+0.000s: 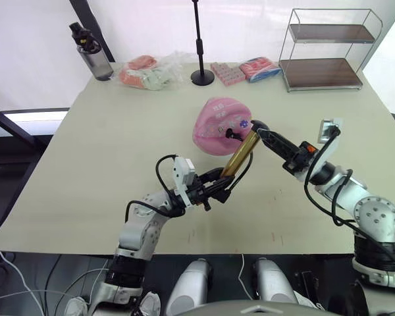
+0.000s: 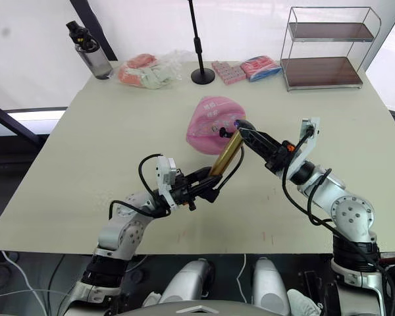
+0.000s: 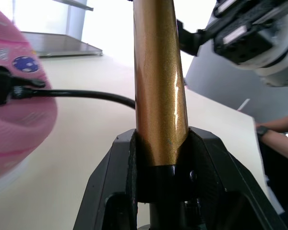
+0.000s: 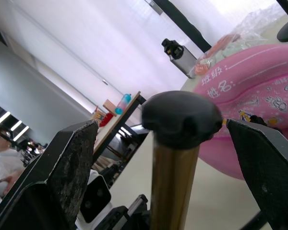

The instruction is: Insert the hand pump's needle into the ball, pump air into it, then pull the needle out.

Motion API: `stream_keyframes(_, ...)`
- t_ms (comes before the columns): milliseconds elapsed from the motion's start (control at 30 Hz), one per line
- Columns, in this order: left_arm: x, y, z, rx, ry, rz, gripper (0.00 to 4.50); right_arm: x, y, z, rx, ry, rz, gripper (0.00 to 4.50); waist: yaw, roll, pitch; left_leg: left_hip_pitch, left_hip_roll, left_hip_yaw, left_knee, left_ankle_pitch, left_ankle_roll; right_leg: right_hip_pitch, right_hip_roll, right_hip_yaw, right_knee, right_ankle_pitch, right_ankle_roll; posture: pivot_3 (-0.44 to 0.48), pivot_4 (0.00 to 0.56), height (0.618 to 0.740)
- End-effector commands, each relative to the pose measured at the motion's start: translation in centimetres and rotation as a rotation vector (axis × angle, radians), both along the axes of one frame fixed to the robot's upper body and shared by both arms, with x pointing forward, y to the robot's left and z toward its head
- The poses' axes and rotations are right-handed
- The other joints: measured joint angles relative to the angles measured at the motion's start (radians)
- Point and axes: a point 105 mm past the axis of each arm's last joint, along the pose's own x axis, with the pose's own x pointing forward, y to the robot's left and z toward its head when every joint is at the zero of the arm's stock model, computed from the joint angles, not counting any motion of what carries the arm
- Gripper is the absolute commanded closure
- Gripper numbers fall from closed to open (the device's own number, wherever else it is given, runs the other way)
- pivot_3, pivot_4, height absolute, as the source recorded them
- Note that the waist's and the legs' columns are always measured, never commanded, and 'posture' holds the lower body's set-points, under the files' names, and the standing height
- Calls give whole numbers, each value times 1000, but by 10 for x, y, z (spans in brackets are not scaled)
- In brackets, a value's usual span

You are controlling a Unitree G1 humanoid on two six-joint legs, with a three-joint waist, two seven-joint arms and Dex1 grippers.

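The pink ball, partly sagged, lies at mid-table. A black needle fitting sits against its near side, the pin itself hidden, and a thin black hose runs back from it. The hand pump leans up from near the table toward the ball. My left gripper is shut on the gold barrel's lower end, fingers clamped on both sides. My right gripper is open at the pump's top. Its fingers stand wide apart on either side of the black top cap without touching it.
Along the table's far edge stand a dark bottle, a plastic bag of packets, a black stand base, pink wrapped packets and a wire two-tier shelf. A person's arm shows beyond the table.
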Motion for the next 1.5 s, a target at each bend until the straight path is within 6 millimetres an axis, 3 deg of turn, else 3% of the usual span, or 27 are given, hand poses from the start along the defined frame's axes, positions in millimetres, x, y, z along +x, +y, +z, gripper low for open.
stream_keyframes(33, -1, 3, 12, -41, -24, -70, 3426, 2, 8, 8, -5, -40, 20, 0, -1, 0, 0, 0, 0, 0, 0, 0, 0, 0, 0, 0, 0, 0, 0, 0, 150, 740)
stream_keyframes(433, 3, 6, 5, -39, 5, -104, 3426, 3, 16, 27, 49, -109, 55, 0, -3, 0, 0, -1, 0, -1, 1, 0, 0, -1, 0, 0, 0, 0, 0, 0, 150, 740)
stream_keyframes(1500, 0, 7, 1, -23, 9, -118, 3426, 3, 19, 25, 21, -98, 73, 0, -3, 0, 0, -1, 0, -1, 1, 0, 1, -1, 0, 0, 1, 0, 0, 0, 150, 740)
